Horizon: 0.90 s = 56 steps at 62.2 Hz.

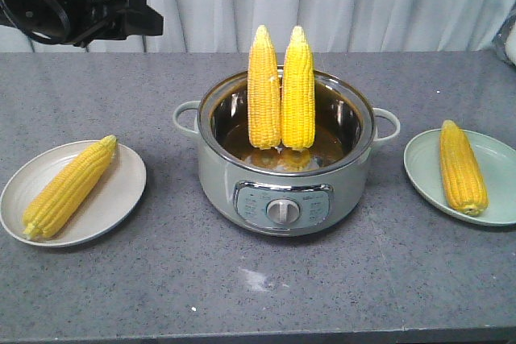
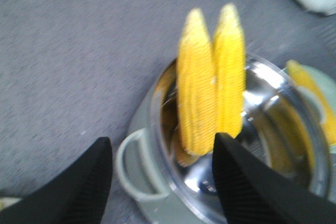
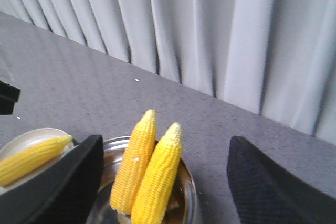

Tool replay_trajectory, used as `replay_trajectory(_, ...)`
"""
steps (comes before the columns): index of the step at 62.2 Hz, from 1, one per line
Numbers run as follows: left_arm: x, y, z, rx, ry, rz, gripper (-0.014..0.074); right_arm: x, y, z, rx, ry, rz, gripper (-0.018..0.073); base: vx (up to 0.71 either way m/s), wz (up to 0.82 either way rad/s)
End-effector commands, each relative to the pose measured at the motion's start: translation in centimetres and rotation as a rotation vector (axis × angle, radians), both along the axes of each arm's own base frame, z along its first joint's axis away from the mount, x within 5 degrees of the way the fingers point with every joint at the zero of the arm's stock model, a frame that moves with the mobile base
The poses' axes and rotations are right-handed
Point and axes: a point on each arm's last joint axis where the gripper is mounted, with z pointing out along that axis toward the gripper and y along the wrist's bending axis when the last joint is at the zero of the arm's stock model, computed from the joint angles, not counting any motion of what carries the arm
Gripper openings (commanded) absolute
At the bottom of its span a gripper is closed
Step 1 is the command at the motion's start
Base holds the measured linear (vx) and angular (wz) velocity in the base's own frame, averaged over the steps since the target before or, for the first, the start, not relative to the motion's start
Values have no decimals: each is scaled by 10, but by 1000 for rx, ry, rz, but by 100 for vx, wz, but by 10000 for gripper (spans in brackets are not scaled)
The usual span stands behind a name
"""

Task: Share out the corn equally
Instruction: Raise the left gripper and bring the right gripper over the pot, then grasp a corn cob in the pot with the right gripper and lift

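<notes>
Two corn cobs [image 1: 265, 90] stand in the pot [image 1: 216, 187] ahead of the spread left pincer [image 2: 163, 139] and spread right pincer [image 3: 167, 141]

Even bright light; soft shadows; left wrist view blurred.

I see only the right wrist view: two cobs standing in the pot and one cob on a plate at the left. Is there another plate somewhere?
Observer: Yes. A pale green plate lies to the right of the pot, with one cob on it.
Operator: Good. Is the left gripper holding something?
Observer: No. The left gripper is open and empty, pointed at the standing cobs.
</notes>
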Motion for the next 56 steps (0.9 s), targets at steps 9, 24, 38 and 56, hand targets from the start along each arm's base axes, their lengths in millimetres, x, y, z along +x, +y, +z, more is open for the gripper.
replay_trajectory(9,-9,0,31,-104,-146,5,417,38,46,-13,101,-41,109,591,0,0)
replay_trajectory(24,-10,-1,31,-100,-135,-3,417,84,101,-55,5,-27,62,594,0,0)
replay_trajectory(38,-11,-1,30,-99,-128,-8,417,126,121,-111,32,107,39,594,0,0)
replay_trajectory(56,-11,-1,30,-97,-128,-8,417,140,128,-139,38,183,32,592,0,0)
